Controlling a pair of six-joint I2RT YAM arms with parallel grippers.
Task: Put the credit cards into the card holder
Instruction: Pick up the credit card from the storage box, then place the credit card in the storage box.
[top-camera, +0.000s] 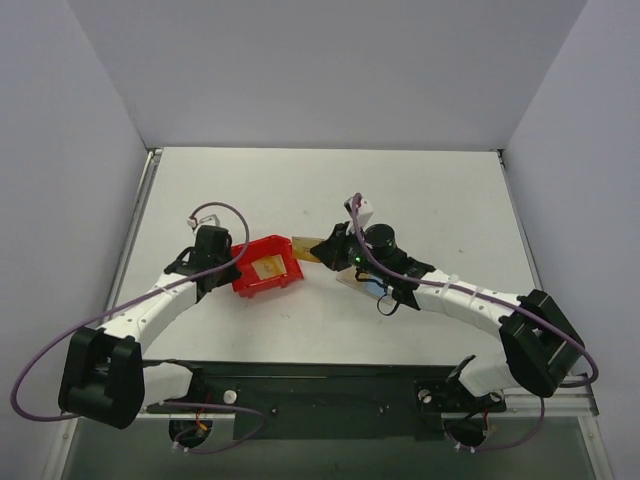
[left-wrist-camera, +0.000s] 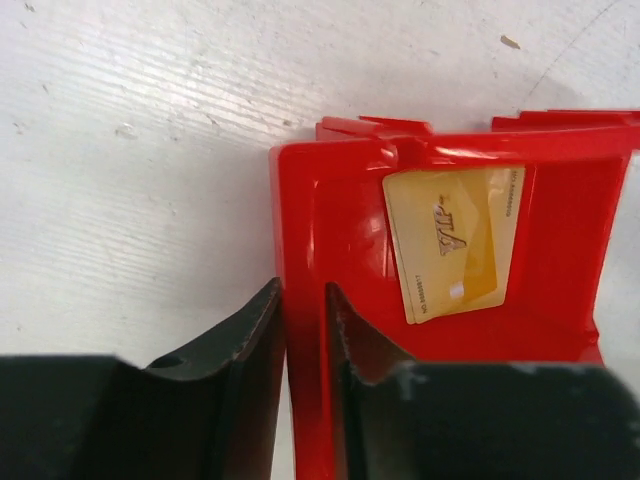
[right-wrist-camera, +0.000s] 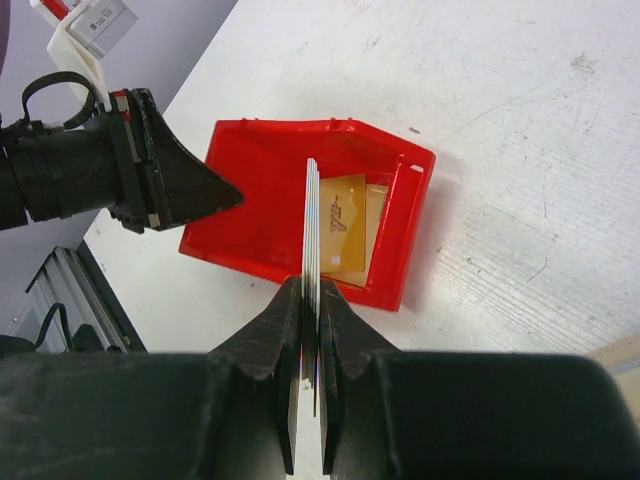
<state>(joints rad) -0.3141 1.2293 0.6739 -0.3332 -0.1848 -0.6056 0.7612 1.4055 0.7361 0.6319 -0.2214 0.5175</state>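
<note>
Orange-yellow credit cards (left-wrist-camera: 455, 245) lie inside a red plastic bin (left-wrist-camera: 330, 200); they also show in the top view (top-camera: 268, 267) and the right wrist view (right-wrist-camera: 352, 228). My left gripper (left-wrist-camera: 302, 290) straddles the bin's left wall (top-camera: 237, 268). My right gripper (right-wrist-camera: 311, 285) is shut on a thin stack of credit cards (right-wrist-camera: 311, 215), seen edge-on, and holds it just right of the bin (top-camera: 322, 250). The held cards stick out toward the bin (top-camera: 303, 246). The beige card holder (top-camera: 352, 281), with some blue lining showing, lies mostly hidden under the right arm.
The red bin (top-camera: 268, 265) stands mid-table between the two grippers. The left gripper's black fingers (right-wrist-camera: 185, 192) show at the bin's left end in the right wrist view. White walls close in the table on three sides.
</note>
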